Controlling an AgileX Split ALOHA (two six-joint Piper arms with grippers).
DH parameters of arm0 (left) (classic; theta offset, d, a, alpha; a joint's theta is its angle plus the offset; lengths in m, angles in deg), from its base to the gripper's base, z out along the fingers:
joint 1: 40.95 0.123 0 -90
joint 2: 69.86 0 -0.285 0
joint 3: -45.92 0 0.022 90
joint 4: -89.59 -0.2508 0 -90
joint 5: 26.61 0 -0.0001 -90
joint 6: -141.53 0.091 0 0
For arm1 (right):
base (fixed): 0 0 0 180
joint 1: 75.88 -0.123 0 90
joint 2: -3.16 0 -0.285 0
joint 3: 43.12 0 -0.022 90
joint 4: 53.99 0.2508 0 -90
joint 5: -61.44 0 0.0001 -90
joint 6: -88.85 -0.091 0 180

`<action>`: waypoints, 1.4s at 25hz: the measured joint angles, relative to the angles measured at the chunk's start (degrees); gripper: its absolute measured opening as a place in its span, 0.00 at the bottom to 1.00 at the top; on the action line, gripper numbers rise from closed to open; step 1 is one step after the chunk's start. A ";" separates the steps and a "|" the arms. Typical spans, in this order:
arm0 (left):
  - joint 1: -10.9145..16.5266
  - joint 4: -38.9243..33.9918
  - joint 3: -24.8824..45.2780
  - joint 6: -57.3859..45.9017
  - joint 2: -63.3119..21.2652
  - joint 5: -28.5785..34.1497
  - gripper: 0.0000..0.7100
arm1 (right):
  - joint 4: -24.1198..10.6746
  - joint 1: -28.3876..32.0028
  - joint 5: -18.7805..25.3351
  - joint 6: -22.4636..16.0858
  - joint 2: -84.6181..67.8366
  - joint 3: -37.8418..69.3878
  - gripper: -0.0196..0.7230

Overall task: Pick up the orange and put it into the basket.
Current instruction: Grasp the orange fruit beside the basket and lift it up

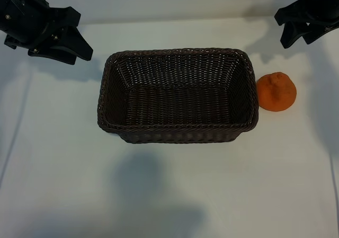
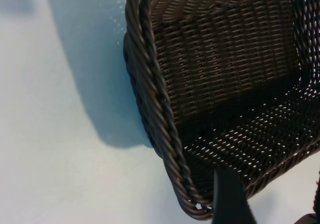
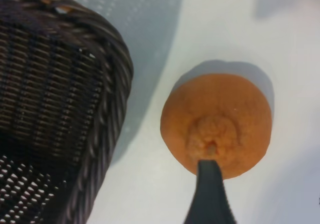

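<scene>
1. Basket [image 1: 177, 134] sits mid-table, empty.
2. Orange [image 1: 276, 91] rests at its three o'clock, just beside the rim, ungrasped.
3. Right gripper [image 1: 304, 23], jaws open, hovers at the orange's one o'clock; approach stage, descent next.
4. Left gripper [image 1: 55, 36], open, idles at ten o'clock.

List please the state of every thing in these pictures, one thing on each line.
orange: on the table, beside the basket's right end, not held
basket: upright on the table, nothing inside
left pincer: open, holds nothing, near the basket's far-left corner
right pincer: open, holds nothing, above the orange
</scene>
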 joint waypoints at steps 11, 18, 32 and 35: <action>0.00 0.00 0.00 0.00 0.00 0.00 0.63 | -0.90 0.00 0.06 0.00 0.07 0.00 0.69; 0.00 0.00 0.00 0.06 0.00 0.00 0.63 | -1.08 0.00 0.01 -0.69 3.17 0.00 0.67; 0.00 -0.05 0.00 0.43 0.00 0.00 0.63 | -1.02 0.00 -0.62 -1.32 6.86 5.82 0.67; 0.00 -0.05 0.00 0.83 0.00 0.00 0.63 | -0.46 0.00 -0.32 -1.32 7.04 6.35 0.67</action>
